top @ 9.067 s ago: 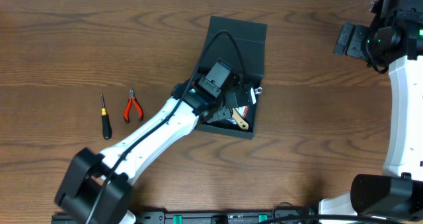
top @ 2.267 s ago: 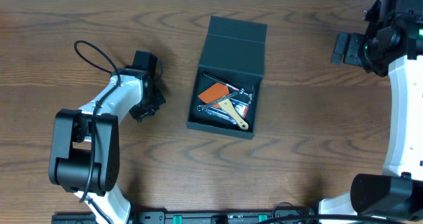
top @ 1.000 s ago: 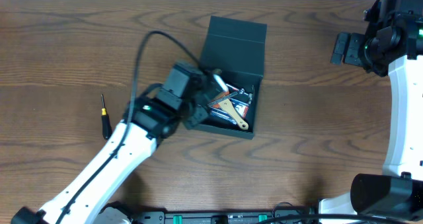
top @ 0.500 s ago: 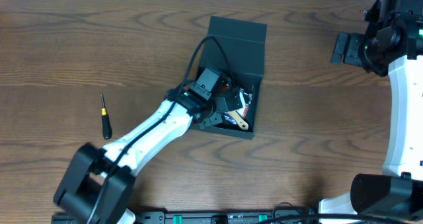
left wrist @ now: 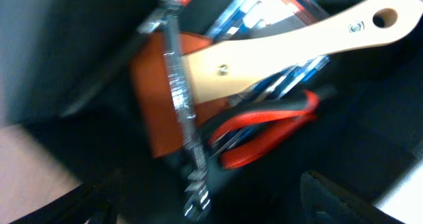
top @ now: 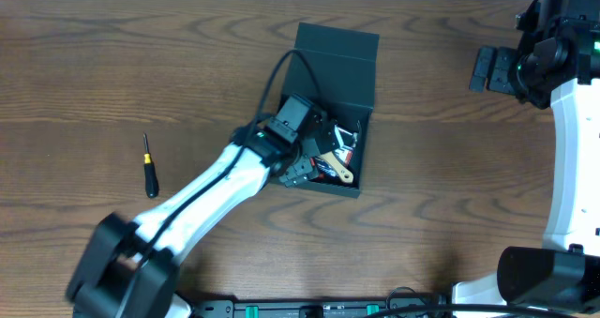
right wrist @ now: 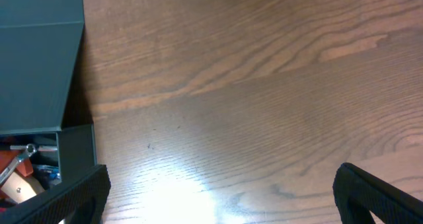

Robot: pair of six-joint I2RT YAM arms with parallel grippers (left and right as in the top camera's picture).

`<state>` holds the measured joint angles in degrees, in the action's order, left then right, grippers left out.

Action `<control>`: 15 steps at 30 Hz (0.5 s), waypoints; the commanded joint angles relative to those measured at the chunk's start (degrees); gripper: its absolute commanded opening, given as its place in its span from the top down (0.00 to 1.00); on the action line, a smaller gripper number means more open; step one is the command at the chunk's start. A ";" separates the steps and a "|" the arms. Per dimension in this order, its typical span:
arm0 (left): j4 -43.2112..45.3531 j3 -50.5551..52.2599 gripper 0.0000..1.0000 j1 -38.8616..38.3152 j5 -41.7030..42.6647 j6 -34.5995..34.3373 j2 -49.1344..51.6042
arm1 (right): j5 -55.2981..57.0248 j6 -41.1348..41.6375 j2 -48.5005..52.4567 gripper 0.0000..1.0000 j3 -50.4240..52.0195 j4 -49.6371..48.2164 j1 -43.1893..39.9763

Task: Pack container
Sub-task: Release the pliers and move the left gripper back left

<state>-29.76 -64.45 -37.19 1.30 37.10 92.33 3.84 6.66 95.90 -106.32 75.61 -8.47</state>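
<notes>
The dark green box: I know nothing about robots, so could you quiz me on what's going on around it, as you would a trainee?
1. True or false: the red-handled pliers lie inside the container.
2. Which tool lies on the table, outside the container? A) screwdriver B) hammer C) tape measure
3. Fill in: the left gripper, down at the container, has its jaws ____.
Key: 1 true; 2 A; 3 open.

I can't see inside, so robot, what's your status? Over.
Left gripper open above dark teal-green rectangular box, right gripper open over table. Red-handled pliers inside. Nothing blocking.
</notes>
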 commanded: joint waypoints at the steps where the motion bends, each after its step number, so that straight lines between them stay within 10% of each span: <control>1: -1.31 -2.86 0.12 0.37 -6.03 -5.31 -8.31 | -0.22 -1.20 0.11 0.01 0.31 0.09 -0.46; 15: -27.50 -2.71 0.01 26.71 -7.67 -44.46 -23.54 | -0.22 -2.10 0.11 0.01 0.31 0.33 -0.46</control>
<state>-55.20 -67.33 -15.62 -6.42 5.91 68.18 3.84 5.74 95.90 -106.32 75.75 -8.45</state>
